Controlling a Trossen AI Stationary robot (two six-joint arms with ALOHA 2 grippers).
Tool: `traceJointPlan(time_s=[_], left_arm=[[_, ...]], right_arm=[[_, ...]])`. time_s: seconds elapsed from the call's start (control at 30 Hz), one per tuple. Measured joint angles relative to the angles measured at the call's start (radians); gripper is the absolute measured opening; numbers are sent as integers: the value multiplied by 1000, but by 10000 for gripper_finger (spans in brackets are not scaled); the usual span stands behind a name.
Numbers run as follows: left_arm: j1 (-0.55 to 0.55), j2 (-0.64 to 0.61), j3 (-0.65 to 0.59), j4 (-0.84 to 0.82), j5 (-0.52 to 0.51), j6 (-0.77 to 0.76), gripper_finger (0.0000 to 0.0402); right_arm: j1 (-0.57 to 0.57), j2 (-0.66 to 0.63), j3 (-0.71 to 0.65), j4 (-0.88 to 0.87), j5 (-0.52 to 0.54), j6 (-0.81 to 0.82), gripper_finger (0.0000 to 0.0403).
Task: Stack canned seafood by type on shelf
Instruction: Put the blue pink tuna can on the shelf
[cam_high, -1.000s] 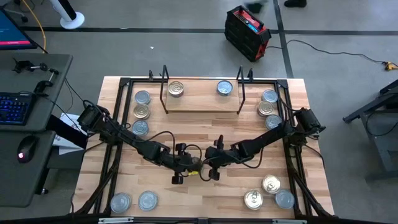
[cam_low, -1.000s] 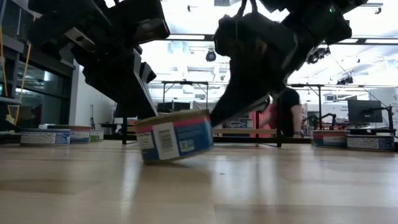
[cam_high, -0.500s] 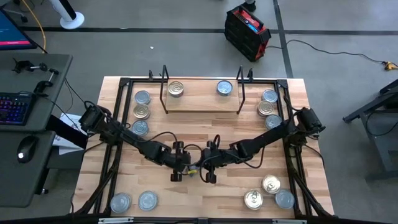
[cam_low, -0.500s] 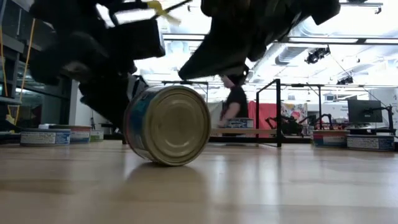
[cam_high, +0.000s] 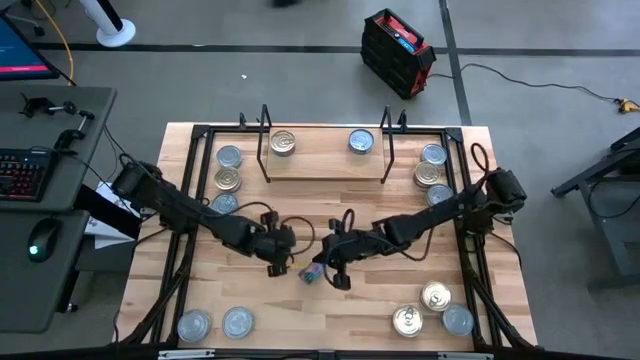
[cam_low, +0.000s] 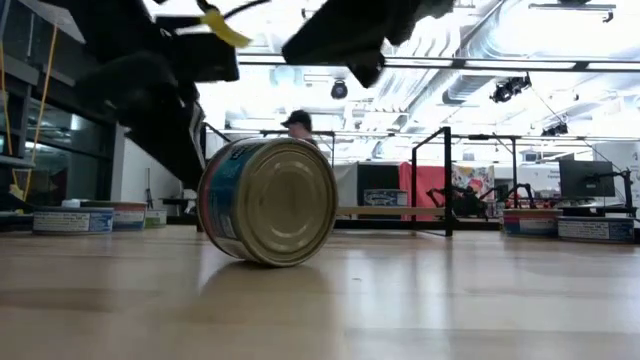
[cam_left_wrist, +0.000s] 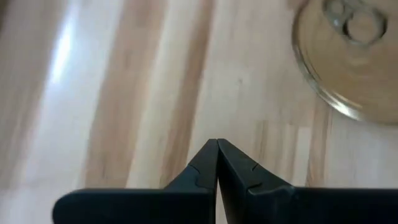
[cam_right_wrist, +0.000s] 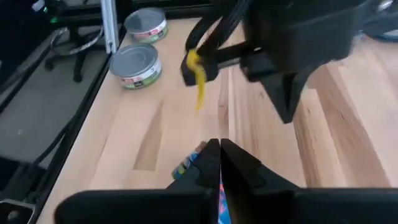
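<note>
Though arms blur overhead, tin (cam_low: 268, 202) on edge, label half-hidden.

Tin on its edge (cam_low: 268, 202) mid-counter: gold end face, blue label with a white and pink band. Counter (cam_high: 400, 210) pale wood, light and tan stripes. Shelf (cam_high: 325, 163) light board, thin black wire uprights. Two tins near my left (cam_right_wrist: 138, 46): silver lids, white labels with green and pink. My arms are black; a yellow tag (cam_right_wrist: 199, 74) hangs off my left one.
</note>
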Motion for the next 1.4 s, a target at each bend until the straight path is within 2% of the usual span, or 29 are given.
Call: traceJointPlan(time_s=[0.13, 0.27, 0.47, 0.53, 0.63, 0.87, 1.1, 1.2, 1.33, 1.4], left_arm=[[-35, -60, -54, 4, -68, -201, 0], [-94, -76, -74, 1, -99, -349, 0], [-170, -77, -75, -4, -154, -548, 0], [-191, -77, -75, -4, -176, -607, 0], [-218, -78, -74, -5, -193, -677, 0], [-253, -189, -20, -80, -218, -657, 0], [-238, -388, 112, -268, -408, -516, 0], [-224, -461, 176, -337, -469, -427, 0], [-211, -541, 259, -386, -513, -283, 0], [-209, -575, 303, -405, -536, -203, 0]], right_arm=[[-34, 29, 142, -195, -124, -123, 53], [-56, 87, 281, -367, -189, -238, 134], [-58, 196, 415, -614, -202, -462, 255], [-58, 220, 441, -634, -201, -519, 281], [-62, 251, 449, -644, -200, -559, 300], [-69, 305, 448, -671, -190, -599, 302], [-68, 337, 447, -674, -178, -598, 293], [-68, 337, 447, -676, -131, -586, 253], [-66, 301, 446, -685, -85, -568, 163], [-66, 271, 446, -682, -42, -553, 167]])
